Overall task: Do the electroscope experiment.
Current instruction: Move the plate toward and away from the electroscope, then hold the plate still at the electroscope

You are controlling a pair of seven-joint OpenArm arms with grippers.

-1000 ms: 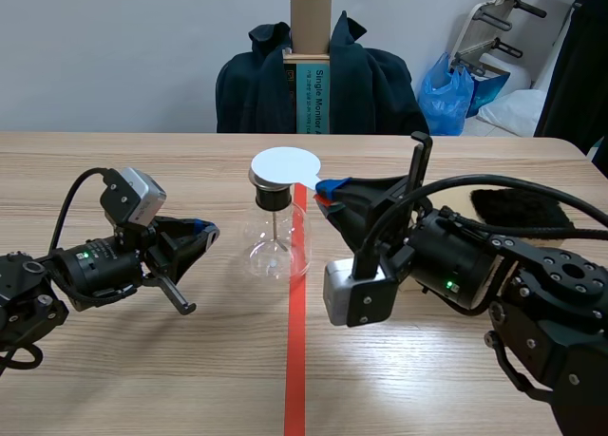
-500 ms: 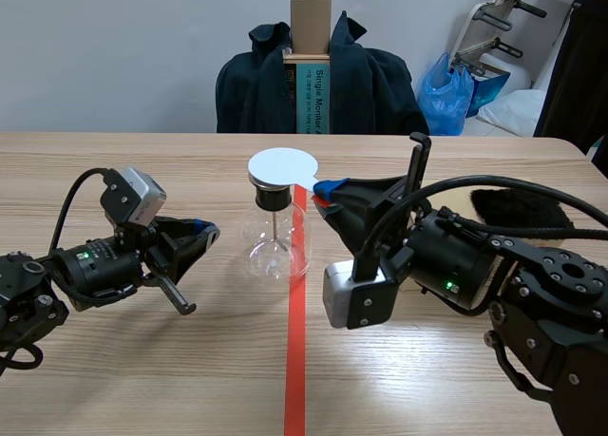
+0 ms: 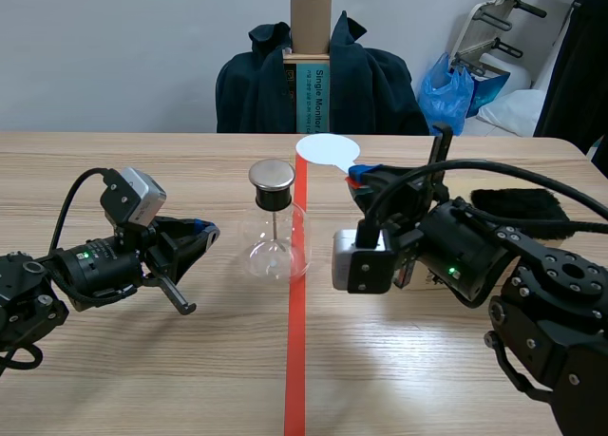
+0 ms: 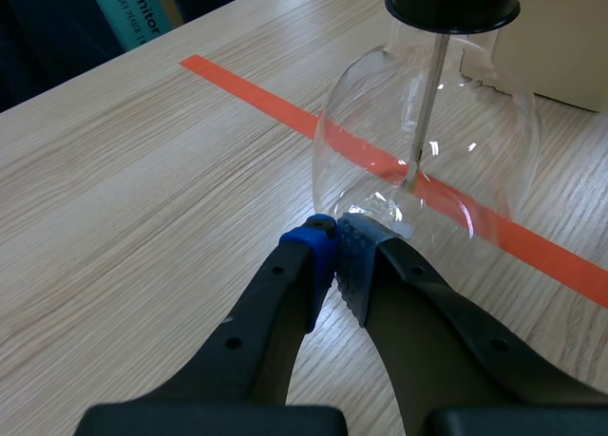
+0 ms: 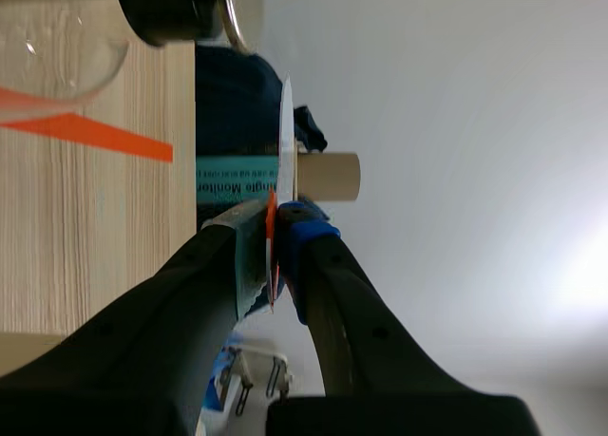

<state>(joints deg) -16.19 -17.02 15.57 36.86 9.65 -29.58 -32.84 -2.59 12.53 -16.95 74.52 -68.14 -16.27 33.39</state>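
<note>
On the table's (image 3: 142, 379) left, left gripper (image 3: 201, 233) lying low, aimed at the electroscope (image 3: 275, 241). Shuts fully: blue pad against grey pad, nothing caught between. Ends with the fingertips (image 4: 309, 255) a little left of the glass, not touching it. At mid-table, upright on the red tape line (image 3: 295, 360), clear flask with a black stopper (image 3: 272, 199) and a round metal cap (image 3: 272, 174), thin rod (image 4: 427, 104) hanging down inside. Hard to make out the rod's lower end through the glare on the glass. Right of the cap and raised above the table, white disc (image 3: 327, 150), apart from the cap. Gripped at an orange-red tab (image 5: 271, 236) on its edge by the right gripper (image 3: 359, 177), fingers nearly together with only that thin tab between the pads. Shows edge-on in the right wrist view, a mere sliver. Farther right, black furry cloth (image 3: 521, 208), partly hidden behind the right arm (image 3: 494, 265)
</note>
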